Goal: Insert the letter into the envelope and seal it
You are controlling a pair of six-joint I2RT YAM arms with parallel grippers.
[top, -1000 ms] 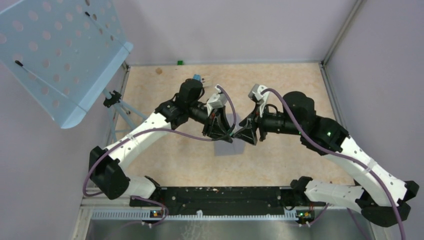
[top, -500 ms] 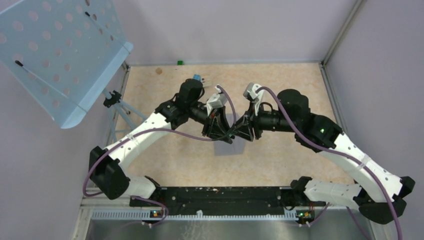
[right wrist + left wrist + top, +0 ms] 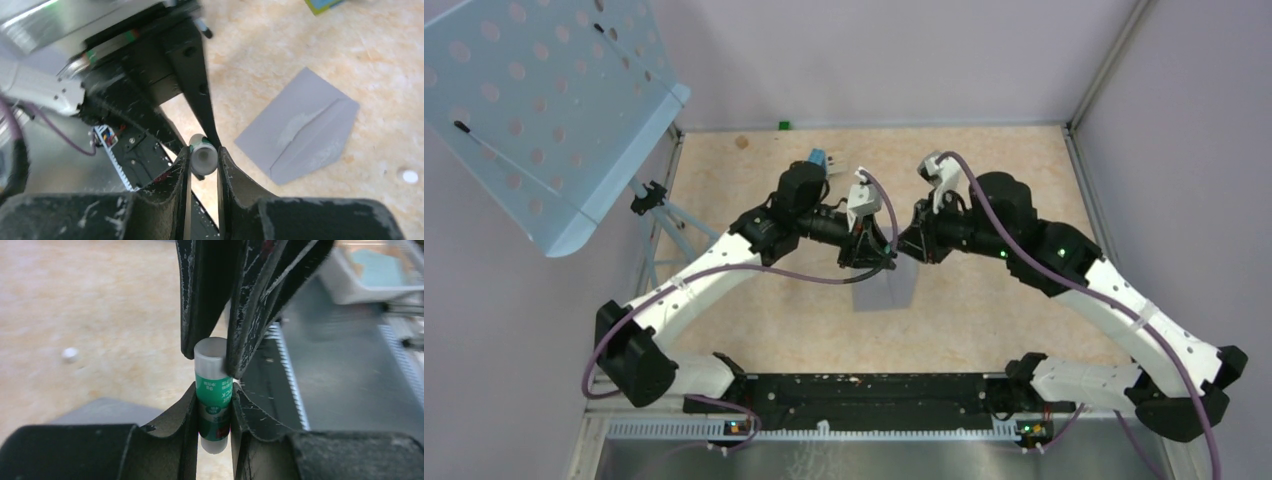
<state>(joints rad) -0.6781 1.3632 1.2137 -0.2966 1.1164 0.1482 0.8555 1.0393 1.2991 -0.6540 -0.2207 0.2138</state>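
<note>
My left gripper (image 3: 213, 390) is shut on a small white glue stick with a green label (image 3: 214, 395), holding it by the label. My right gripper (image 3: 203, 155) meets it head-on, and its fingers (image 3: 250, 305) pinch the stick's white end (image 3: 203, 159) from both sides. In the top view both grippers, left (image 3: 876, 250) and right (image 3: 904, 245), join above the middle of the floor. The grey envelope (image 3: 300, 130) lies flat below them, with a creased flap line across it, and part of it (image 3: 889, 292) shows under the grippers. The letter is out of view.
A blue perforated stand (image 3: 534, 110) leans at the far left. A small blue block cluster (image 3: 819, 158) sits behind the left arm, and a green bit (image 3: 783, 125) lies by the back wall. A tiny white piece (image 3: 410, 176) rests on the floor. The black base rail (image 3: 874, 395) runs along the near edge.
My right gripper has closed its jaws on the stick's white end. Both wrists have shifted slightly toward the back.
</note>
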